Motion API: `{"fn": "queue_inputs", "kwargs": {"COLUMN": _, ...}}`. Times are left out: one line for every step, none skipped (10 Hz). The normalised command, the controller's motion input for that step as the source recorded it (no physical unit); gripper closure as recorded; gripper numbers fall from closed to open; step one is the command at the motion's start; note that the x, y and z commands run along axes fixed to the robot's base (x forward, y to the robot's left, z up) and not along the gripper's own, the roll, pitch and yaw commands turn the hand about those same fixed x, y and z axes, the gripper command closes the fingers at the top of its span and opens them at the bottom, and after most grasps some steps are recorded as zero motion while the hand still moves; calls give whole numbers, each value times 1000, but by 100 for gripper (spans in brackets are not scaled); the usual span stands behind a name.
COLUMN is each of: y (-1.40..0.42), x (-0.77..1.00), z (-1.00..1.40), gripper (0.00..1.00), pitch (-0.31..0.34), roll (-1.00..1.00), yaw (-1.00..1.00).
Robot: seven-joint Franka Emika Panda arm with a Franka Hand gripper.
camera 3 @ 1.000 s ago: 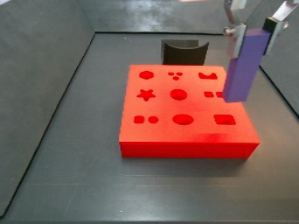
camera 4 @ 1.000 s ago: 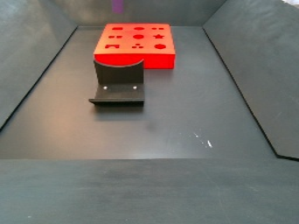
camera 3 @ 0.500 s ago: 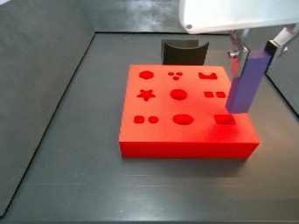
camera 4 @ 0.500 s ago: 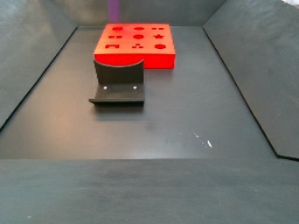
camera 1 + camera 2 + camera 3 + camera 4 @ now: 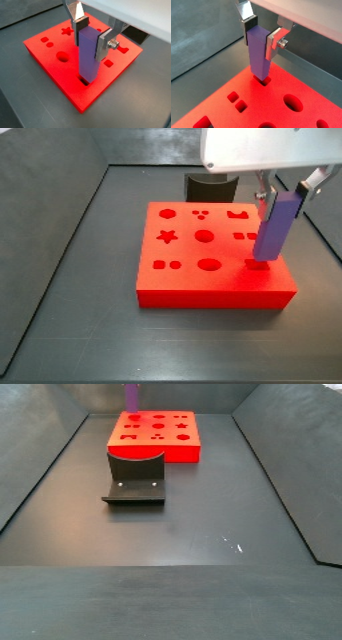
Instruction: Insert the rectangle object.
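Note:
My gripper (image 5: 91,36) (image 5: 262,31) (image 5: 297,188) is shut on the purple-blue rectangle object (image 5: 89,55) (image 5: 259,52) (image 5: 274,228) and holds it upright. Its lower end sits at the rectangular hole in the red block (image 5: 60,70) (image 5: 278,107) (image 5: 201,268) (image 5: 181,442), near the block's corner; in both wrist views the tip appears just above the hole's mouth. In a side view only the bar's lower part (image 5: 134,398) shows at the frame's upper edge above the block. The fingers (image 5: 105,42) (image 5: 276,41) press the bar's upper sides.
The dark grey curved holder (image 5: 135,476) (image 5: 211,183) stands on the floor beside the red block. The block has several other shaped holes, such as a star (image 5: 167,236) and circles (image 5: 205,235). Grey walls bound the dark floor (image 5: 174,534).
The gripper has lowered the bar and shifted it over the rectangular hole; its lower end is now just above the block's top face at the hole.

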Motion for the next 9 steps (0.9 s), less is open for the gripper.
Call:
{"fn": "queue_inputs", "kwargs": {"y": 0, "x": -23, "z": -209, "gripper": 100, "pitch": 0, "roll": 0, "yaw": 0}}
{"fn": "queue_inputs", "kwargs": {"y": 0, "x": -34, "z": -200, "gripper": 100, "pitch": 0, "roll": 6, "yaw": 0}}
{"fn": "queue_inputs", "kwargs": {"y": -23, "x": -23, "z": -194, "gripper": 100, "pitch": 0, "roll": 9, "yaw": 0}}
{"fn": "queue_inputs", "kwargs": {"y": -71, "x": 0, "z": -154, "gripper": 100, "pitch": 0, "roll": 20, "yaw": 0}}
{"fn": "queue_inputs", "kwargs": {"y": -103, "x": 0, "z": -126, "gripper": 100, "pitch": 0, "roll": 30, "yaw": 0}}
{"fn": "queue_inputs", "kwargs": {"y": -74, "x": 0, "z": -134, "gripper": 100, "pitch": 0, "roll": 26, "yaw": 0}}
{"fn": "queue_inputs", "kwargs": {"y": -54, "x": 0, "z": -131, "gripper": 100, "pitch": 0, "roll": 30, "yaw": 0}}
{"fn": "queue_inputs", "kwargs": {"y": 0, "x": 0, "z": -154, "gripper": 100, "pitch": 0, "roll": 60, "yaw": 0}}
{"fn": "queue_inputs", "kwargs": {"y": 0, "x": 0, "z": -186, "gripper": 100, "pitch": 0, "roll": 47, "yaw": 0}}
